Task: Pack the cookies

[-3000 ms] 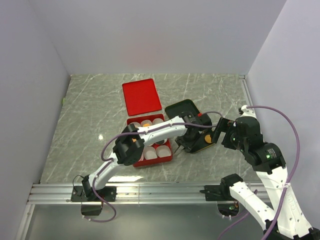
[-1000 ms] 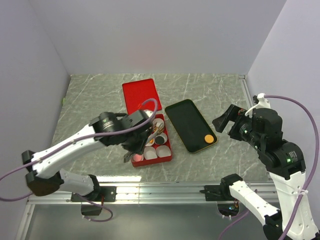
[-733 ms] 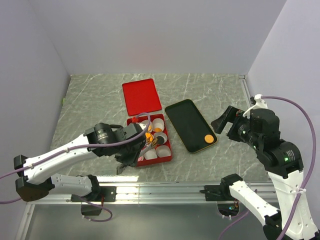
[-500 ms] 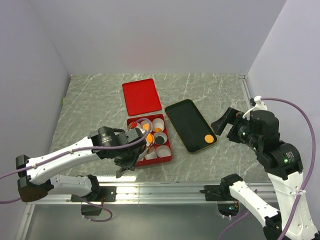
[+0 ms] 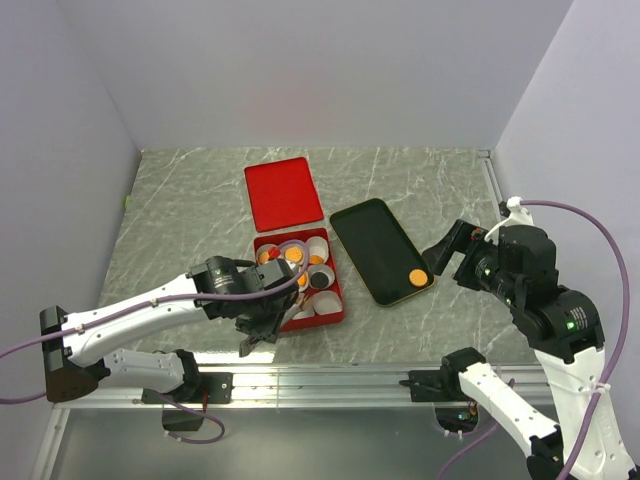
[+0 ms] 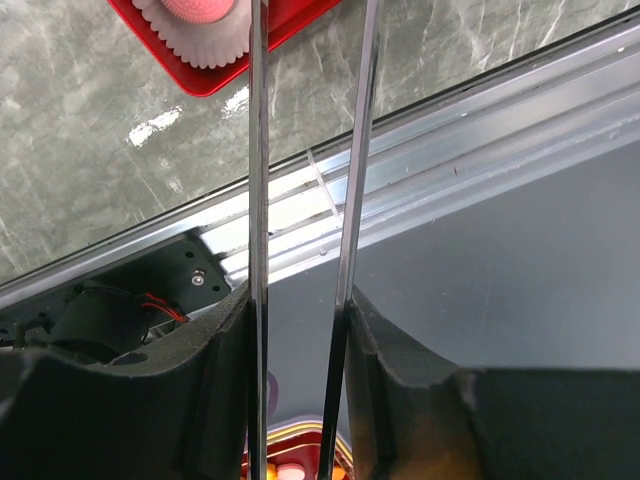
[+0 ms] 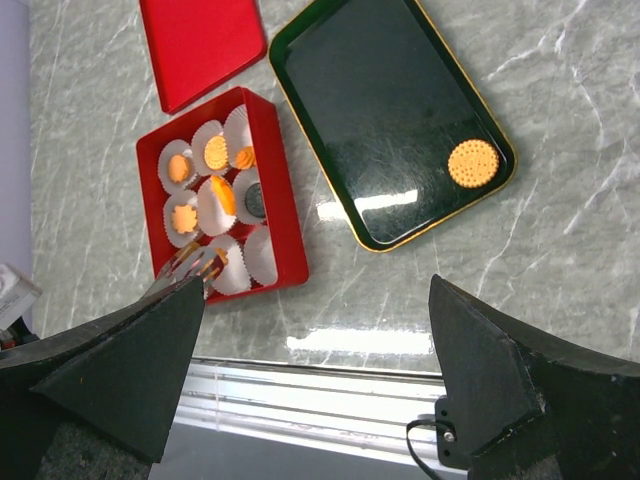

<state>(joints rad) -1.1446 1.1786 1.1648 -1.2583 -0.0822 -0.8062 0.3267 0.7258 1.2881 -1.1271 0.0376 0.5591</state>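
Note:
A red box (image 5: 336, 300) holds white paper cups with several orange cookies (image 7: 216, 153); a pink cookie (image 6: 205, 8) lies in its near-left cup. One orange cookie (image 5: 417, 277) lies on the black tray (image 5: 375, 240), and it also shows in the right wrist view (image 7: 472, 163). My left gripper (image 5: 262, 322) is shut on thin metal tongs (image 6: 258, 150) at the box's near-left corner. The tongs' tips are out of the left wrist view. My right gripper (image 5: 455, 250) is open and empty, raised to the right of the tray.
The red lid (image 5: 284, 192) lies flat behind the box. A dark round thing (image 7: 254, 205) sits in one cup. The aluminium rail (image 6: 450, 150) runs along the table's near edge, just below the left gripper. Walls close in left, back and right.
My left arm has swung from the tray back to the box, then drifted toward the box's near-left corner with the tongs. The tray cookie has not moved. The right arm rose a little.

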